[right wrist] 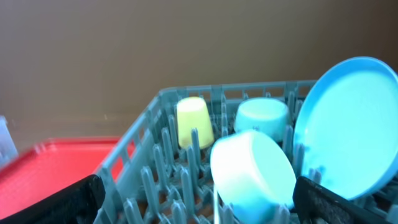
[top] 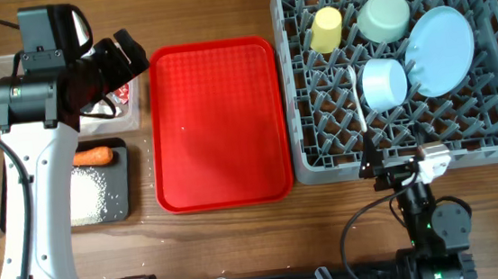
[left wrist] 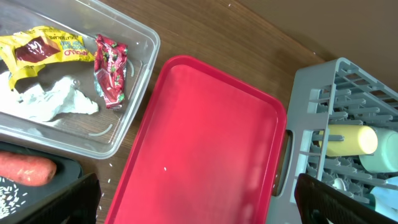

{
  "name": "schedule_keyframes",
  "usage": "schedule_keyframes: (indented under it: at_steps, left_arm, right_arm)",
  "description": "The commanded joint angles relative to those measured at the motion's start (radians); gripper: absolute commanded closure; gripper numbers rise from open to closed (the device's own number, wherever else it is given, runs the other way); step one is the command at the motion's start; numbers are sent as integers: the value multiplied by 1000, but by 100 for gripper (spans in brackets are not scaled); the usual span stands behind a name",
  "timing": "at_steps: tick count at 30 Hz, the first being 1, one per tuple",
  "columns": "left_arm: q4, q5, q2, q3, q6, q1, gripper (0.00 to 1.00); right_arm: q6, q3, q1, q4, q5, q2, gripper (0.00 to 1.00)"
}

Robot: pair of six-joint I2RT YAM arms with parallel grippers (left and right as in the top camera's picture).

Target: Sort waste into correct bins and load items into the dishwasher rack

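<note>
The grey dishwasher rack holds the yellow cup, a pale green bowl, a pale blue bowl, the blue plate and the white spoon. The clear tub holds the yellow wrapper, the red wrapper and white tissue. The black tray holds the carrot and rice. My left gripper is open and empty above the red tray's left edge. My right gripper is open and empty at the rack's front edge.
The red serving tray lies between the bins and the rack, with one rice grain on it. A few grains lie on the wood beside it. Cables run along the table's front edge.
</note>
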Motion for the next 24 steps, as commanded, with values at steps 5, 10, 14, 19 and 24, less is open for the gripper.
schedule_keyframes:
  at_steps: [5,10,14,19,24]
  left_arm:
    - [2,-13,0,3,16,5,0]
    - [2,-13,0,3,16,5,0]
    - [2,-13,0,3,16,5,0]
    - [2,-13,0,3,16,5,0]
    - [2,-13,0,3,16,5,0]
  right_arm:
    - [-92,-2,6,1,-8,-14,0]
    - [-92,-2,6,-2,-8,-14,0]
    - [-92,-2,6,-2,-8,-13,0]
    - [-92,-2,6,-2,-8,-13,0]
    - [-92,-2,6,-2,-8,-13,0]
